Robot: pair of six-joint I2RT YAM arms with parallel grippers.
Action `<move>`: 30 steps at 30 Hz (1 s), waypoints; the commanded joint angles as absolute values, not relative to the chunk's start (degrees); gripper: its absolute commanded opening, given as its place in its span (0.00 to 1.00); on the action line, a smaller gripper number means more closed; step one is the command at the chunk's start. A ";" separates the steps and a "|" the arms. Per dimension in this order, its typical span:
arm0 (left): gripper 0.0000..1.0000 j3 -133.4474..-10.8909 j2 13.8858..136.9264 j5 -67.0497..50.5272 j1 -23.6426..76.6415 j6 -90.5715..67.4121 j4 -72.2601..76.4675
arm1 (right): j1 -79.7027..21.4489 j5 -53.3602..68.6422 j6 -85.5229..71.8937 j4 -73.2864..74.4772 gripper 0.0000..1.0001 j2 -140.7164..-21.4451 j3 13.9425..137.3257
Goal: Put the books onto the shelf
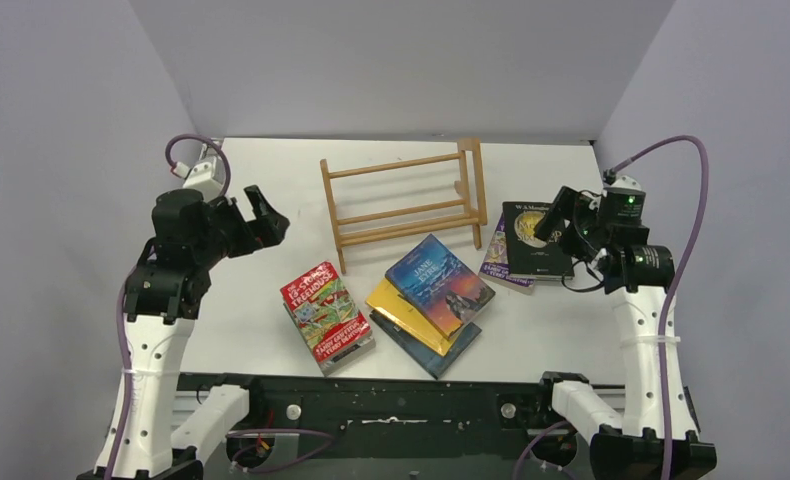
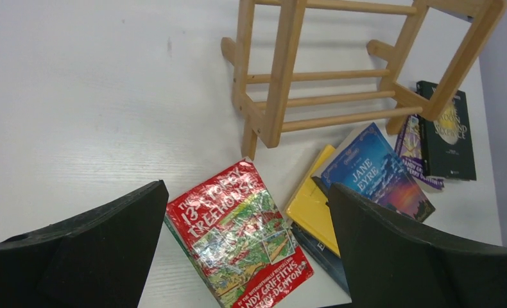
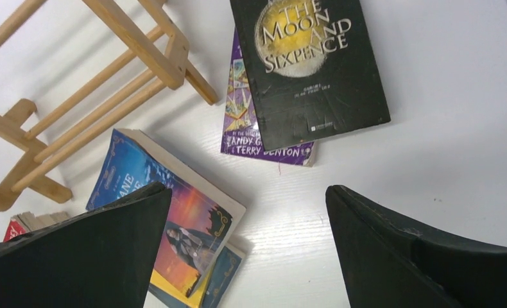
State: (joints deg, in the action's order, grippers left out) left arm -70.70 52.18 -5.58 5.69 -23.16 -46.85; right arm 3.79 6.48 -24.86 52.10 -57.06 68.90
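Note:
The shelf (image 1: pixel 401 213), a light wooden slat rack, stands at the back middle of the table with no book on it. A red-green cartoon book (image 1: pixel 326 315) lies flat at the front. Right of it is a fanned stack: a blue book (image 1: pixel 439 283) on a yellow one (image 1: pixel 401 312) on a dark blue one (image 1: pixel 449 352). A black book (image 1: pixel 534 238) lies on a purple one (image 1: pixel 496 258) right of the shelf. My left gripper (image 1: pixel 256 225) hangs open above the table left of the shelf. My right gripper (image 1: pixel 556 222) hangs open above the black book (image 3: pixel 309 70).
Grey walls close in the white table (image 1: pixel 271 180) on the left, back and right. A black rail (image 1: pixel 391 400) runs along the near edge between the arm bases. Purple cables (image 1: pixel 686 200) loop off both wrists.

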 commanded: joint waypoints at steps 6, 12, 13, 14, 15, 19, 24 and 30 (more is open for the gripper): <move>0.97 -59.11 49.37 -30.61 6.20 -31.35 -32.57 | 4.13 16.00 -24.17 55.08 0.99 -53.83 60.60; 0.97 -48.58 49.06 -39.21 8.37 -43.01 -17.34 | 3.10 21.40 -25.43 55.74 1.00 -54.62 54.29; 0.97 -46.84 48.98 -39.82 8.96 -44.76 -15.15 | 2.73 21.22 -25.73 55.66 1.00 -54.66 53.41; 0.97 -45.22 48.77 -39.90 9.57 -45.99 -13.46 | 2.54 21.19 -26.20 55.34 1.00 -54.60 52.54; 0.97 -43.87 48.78 -39.90 10.04 -46.87 -12.37 | 2.35 21.18 -26.90 54.94 1.00 -54.54 51.81; 0.97 -40.87 49.02 -38.86 11.39 -47.94 -10.73 | 1.32 21.66 -30.16 51.70 1.00 -54.81 48.20; 0.97 -39.61 49.28 -35.34 11.41 -48.64 -12.17 | -0.31 23.35 -34.65 44.23 1.00 -56.62 43.30; 0.93 -38.08 49.21 -30.77 11.41 -49.65 -14.19 | -4.81 21.84 -37.64 35.76 1.00 -60.22 39.34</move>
State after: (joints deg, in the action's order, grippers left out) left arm -38.85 49.93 -33.74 11.22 -48.49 -16.47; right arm -2.37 22.44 -34.61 45.23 -58.59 40.75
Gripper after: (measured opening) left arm 0.935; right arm 0.999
